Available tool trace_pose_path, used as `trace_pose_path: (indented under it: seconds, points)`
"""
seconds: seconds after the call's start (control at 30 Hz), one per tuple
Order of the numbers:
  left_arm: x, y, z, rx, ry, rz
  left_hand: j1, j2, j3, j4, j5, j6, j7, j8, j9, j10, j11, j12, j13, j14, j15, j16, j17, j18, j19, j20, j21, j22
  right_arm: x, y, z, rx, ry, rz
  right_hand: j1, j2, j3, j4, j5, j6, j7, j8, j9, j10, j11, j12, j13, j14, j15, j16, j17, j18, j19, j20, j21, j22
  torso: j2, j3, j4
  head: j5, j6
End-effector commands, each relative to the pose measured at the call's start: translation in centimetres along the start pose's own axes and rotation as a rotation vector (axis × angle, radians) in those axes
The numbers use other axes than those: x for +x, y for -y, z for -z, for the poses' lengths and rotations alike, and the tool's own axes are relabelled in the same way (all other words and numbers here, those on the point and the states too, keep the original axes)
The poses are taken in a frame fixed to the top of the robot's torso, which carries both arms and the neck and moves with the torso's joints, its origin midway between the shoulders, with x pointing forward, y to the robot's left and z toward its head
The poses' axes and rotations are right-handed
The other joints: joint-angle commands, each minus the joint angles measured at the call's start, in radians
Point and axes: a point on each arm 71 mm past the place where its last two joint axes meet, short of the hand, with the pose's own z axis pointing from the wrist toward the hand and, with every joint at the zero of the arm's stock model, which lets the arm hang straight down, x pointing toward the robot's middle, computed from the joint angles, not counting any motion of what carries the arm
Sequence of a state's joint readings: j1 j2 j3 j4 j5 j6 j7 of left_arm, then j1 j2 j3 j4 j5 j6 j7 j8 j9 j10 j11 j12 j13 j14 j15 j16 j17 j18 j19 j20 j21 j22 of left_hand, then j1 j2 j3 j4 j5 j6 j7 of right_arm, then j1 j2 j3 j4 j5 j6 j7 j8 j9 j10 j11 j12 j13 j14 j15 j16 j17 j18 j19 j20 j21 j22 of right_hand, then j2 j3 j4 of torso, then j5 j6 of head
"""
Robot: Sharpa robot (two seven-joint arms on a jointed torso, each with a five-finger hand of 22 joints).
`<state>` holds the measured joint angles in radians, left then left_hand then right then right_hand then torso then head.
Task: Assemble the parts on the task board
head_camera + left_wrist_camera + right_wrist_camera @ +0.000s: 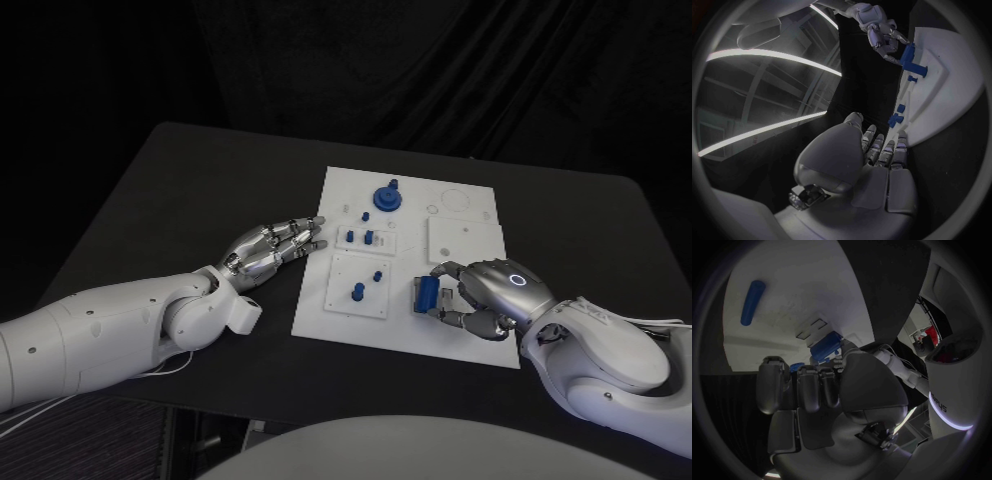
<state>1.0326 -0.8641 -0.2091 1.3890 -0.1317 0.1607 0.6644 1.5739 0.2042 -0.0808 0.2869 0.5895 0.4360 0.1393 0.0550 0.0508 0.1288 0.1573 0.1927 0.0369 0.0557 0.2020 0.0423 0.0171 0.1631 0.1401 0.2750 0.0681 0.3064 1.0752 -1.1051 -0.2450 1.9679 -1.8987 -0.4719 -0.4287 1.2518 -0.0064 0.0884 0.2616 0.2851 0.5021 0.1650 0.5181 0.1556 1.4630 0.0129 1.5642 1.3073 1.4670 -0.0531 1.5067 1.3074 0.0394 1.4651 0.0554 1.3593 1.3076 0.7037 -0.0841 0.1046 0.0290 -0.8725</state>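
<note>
The white task board [464,240] lies in the middle of the table. A round blue part [388,198] stands near its far edge, and small blue pegs [361,237] [359,292] stand in its left-hand blocks. My right hand [488,293] is at the board's near right and grips a ribbed blue part [427,293] just over the board; the left wrist view shows its fingers on that part [911,57]. A blue peg [752,302] lies on the board beyond it. My left hand [274,248] holds nothing, fingers stretched out, fingertips at the board's left edge.
The black table [188,190] has bare room left of and beyond the board. A square white inset [464,238] with round recesses above it takes up part of the board's right half. A thin cable runs under my left arm near the table's front edge.
</note>
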Motion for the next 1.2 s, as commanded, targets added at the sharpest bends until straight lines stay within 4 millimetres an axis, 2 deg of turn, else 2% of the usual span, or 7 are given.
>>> trace_pose_path:
  seconds: [0.03,0.5,0.57,0.63,0.7,0.93,1.2]
  points:
    - [0.07,-0.56,0.21,-0.027,0.0,0.003,-0.01,0.004,0.001,0.003,-0.007,-0.005,0.0,0.002,-0.001,0.001,0.005,0.007,0.002,0.003,0.004,0.007,0.001,-0.012,0.001,0.01,0.002,0.0,0.49,-0.12,-0.03,-0.007,-0.054,0.011,0.005,0.004,-0.003,-0.004,-0.001,0.06,-0.049,-0.024,-0.009,0.09,0.006,-0.005,0.247,0.063,0.007,-0.006,0.106,0.012,0.006,0.009,-0.007,0.195,0.0,-0.0001,-0.0001,0.001,0.0]
    - [0.11,-0.58,0.18,-0.028,-0.001,0.004,-0.012,0.005,0.001,0.003,-0.008,-0.004,0.001,0.002,0.0,0.001,0.005,0.007,0.002,0.003,0.004,0.007,0.001,-0.013,0.001,0.01,0.002,0.0,1.05,0.04,-0.46,0.008,-0.106,0.026,0.003,0.008,-0.004,-0.009,-0.001,0.05,-0.049,-0.144,-0.054,0.066,0.007,-0.022,0.224,0.06,0.007,-0.01,0.096,0.015,-0.001,0.009,-0.021,0.191,0.0,-0.0007,0.0005,0.0,0.0]
    - [0.11,-0.58,0.18,-0.028,-0.001,0.004,-0.012,0.005,0.001,0.003,-0.008,-0.004,0.001,0.002,0.0,0.001,0.005,0.007,0.002,0.003,0.004,0.007,0.001,-0.013,0.001,0.01,0.002,0.0,1.1,0.06,-0.5,0.01,-0.111,0.025,0.003,0.008,-0.005,-0.011,-0.001,-0.001,-0.048,-0.199,-0.073,0.061,0.008,-0.025,0.219,0.059,0.008,-0.011,0.094,0.016,-0.003,0.009,-0.027,0.19,0.0,-0.0007,0.0003,0.001,0.0]
    - [0.12,-0.59,0.17,-0.028,-0.002,0.004,-0.012,0.005,0.001,0.003,-0.008,-0.004,0.001,0.002,0.0,0.001,0.005,0.007,0.002,0.003,0.004,0.007,0.001,-0.013,0.001,0.01,0.002,0.0,1.15,0.09,-0.54,0.012,-0.116,0.025,0.003,0.009,-0.005,-0.012,-0.001,-0.017,-0.048,-0.216,-0.079,0.059,0.008,-0.027,0.217,0.058,0.009,-0.012,0.092,0.016,-0.004,0.01,-0.028,0.19,0.0,-0.0007,-0.0001,0.002,0.0]
    - [0.12,-0.59,0.17,-0.028,-0.002,0.004,-0.012,0.005,0.001,0.003,-0.008,-0.004,0.001,0.002,0.0,0.001,0.005,0.007,0.002,0.003,0.004,0.007,0.001,-0.013,0.001,0.01,0.002,0.0,1.21,0.1,-0.59,0.013,-0.12,0.027,0.003,0.01,-0.005,-0.014,-0.001,-0.131,-0.05,-0.31,-0.108,0.042,0.007,-0.039,0.201,0.057,0.008,-0.014,0.088,0.018,-0.007,0.01,-0.034,0.188,0.0,-0.0006,-0.0002,0.002,0.0]
    - [0.15,-0.6,0.15,-0.028,-0.003,0.005,-0.013,0.005,0.001,0.003,-0.008,-0.004,0.001,0.002,0.0,0.001,0.005,0.007,0.002,0.003,0.004,0.007,0.001,-0.013,0.001,0.01,0.003,0.001,1.35,0.04,-0.72,0.012,-0.133,0.031,-0.008,0.013,-0.009,-0.01,-0.001,-0.23,-0.055,-0.39,-0.121,0.024,0.003,-0.054,0.182,0.055,0.006,-0.016,0.085,0.018,-0.008,0.008,-0.038,0.187,0.0,-0.0009,0.0002,0.0,0.0]
    - [0.13,-0.6,0.14,-0.028,-0.003,0.005,-0.013,0.005,0.001,0.003,-0.008,-0.004,0.001,0.002,0.0,0.001,0.005,0.007,0.002,0.003,0.004,0.007,0.001,-0.013,0.001,0.01,0.003,0.001,1.15,0.07,-0.65,0.006,-0.107,0.019,-0.024,0.017,-0.013,-0.001,-0.001,-0.277,-0.064,-0.429,-0.125,0.007,-0.004,-0.069,0.165,0.054,0.0,-0.017,0.083,0.019,-0.01,0.003,-0.042,0.186,0.0,0.0,-0.0002,0.002,0.0]
